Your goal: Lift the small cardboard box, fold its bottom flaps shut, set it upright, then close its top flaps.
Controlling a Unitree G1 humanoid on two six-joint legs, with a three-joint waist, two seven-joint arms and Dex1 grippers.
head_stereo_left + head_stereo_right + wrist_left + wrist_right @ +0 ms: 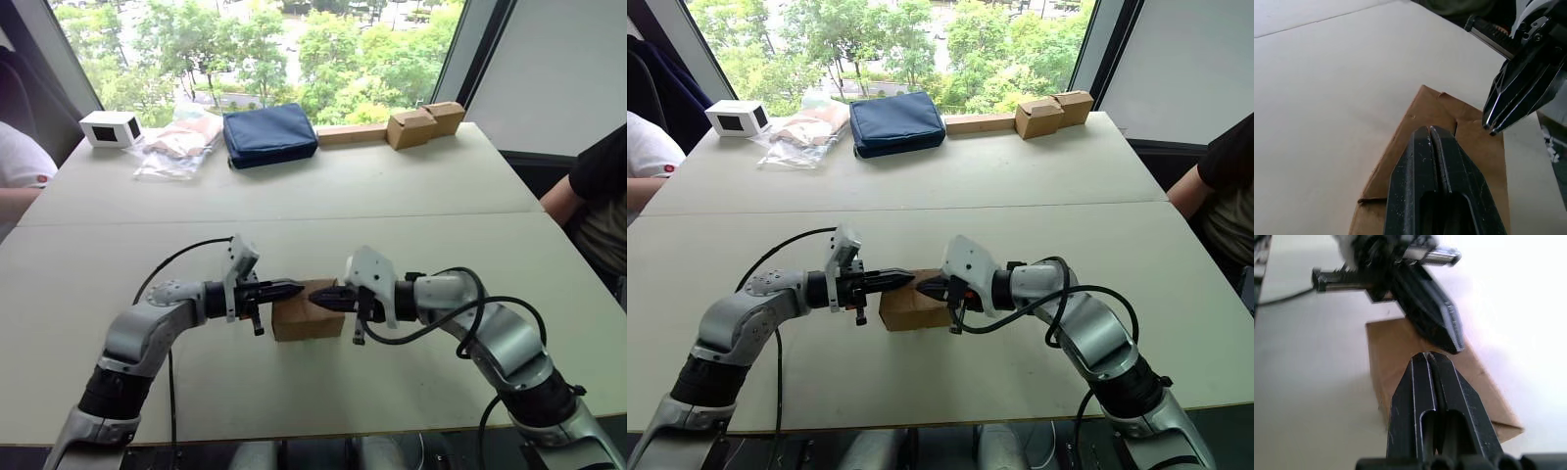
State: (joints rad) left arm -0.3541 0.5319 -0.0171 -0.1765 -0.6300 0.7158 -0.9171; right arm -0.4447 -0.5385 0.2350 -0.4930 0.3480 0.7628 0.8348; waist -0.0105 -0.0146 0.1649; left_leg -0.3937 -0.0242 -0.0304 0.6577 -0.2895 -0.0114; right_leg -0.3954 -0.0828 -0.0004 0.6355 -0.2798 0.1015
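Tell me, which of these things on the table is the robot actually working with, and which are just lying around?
In use: small cardboard box, left hand, right hand.

Lying about: navy pouch, white device, plastic bags, joined tan boxes on a strip.

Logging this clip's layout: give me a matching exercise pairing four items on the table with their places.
Items:
1. small brown cardboard box
2. dark blue fabric pouch
3. white rectangular device
4. clear plastic bag

Places:
A. far left corner of the table
B. beneath the two shut tool tips, left tool and right tool
C. between device and pouch
D. far edge, middle, by the window

Pairs: 1-B, 2-D, 3-A, 4-C
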